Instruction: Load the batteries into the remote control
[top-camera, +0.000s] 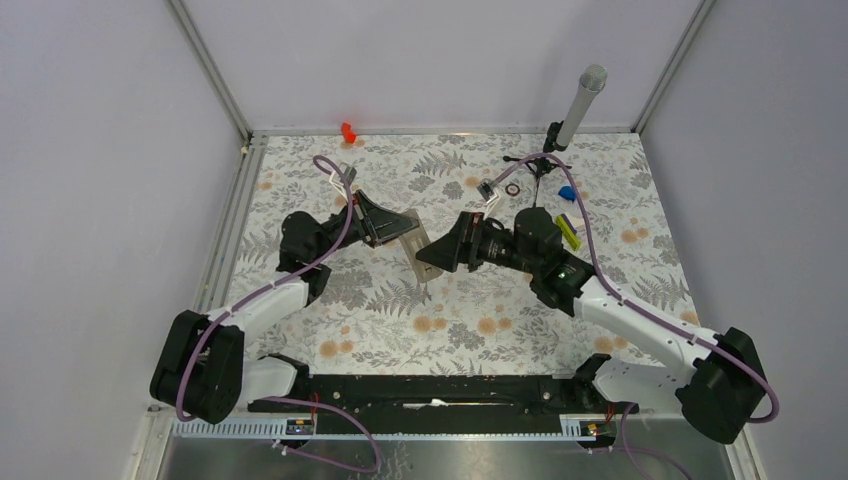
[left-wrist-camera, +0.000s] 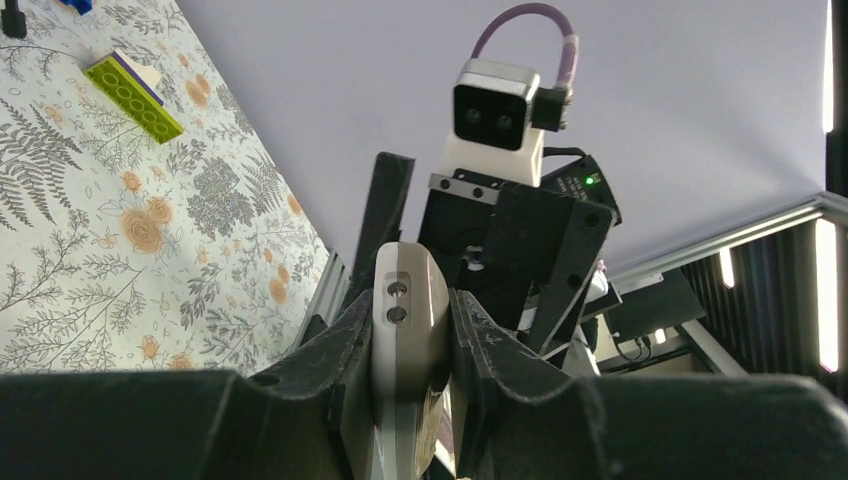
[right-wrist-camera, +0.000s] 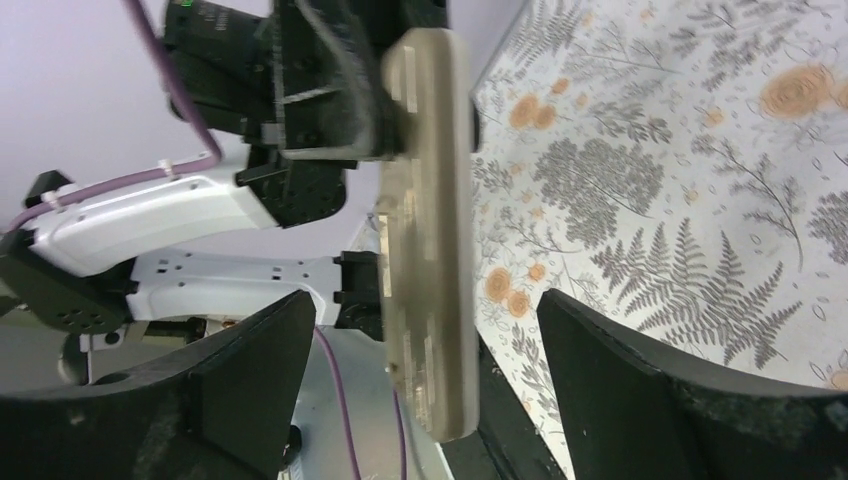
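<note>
One left gripper (left-wrist-camera: 410, 312) is clamped narrow on one small beige rectangular plastic remote control (left-wrist-camera: 408, 318), gripping it by its long edges over the middle of the floral table (top-camera: 470, 330). One right gripper (right-wrist-camera: 425, 305) faces the handset with fingers (right-wrist-camera: 250, 370) spread wide, neither touching it. Both arms reach in from the near edge, elbows bent, wrists turned towards each other. Further out, at the far right, lie one yellow-green bar (top-camera: 567, 230) and one small dark ring (top-camera: 513, 188)
</note>
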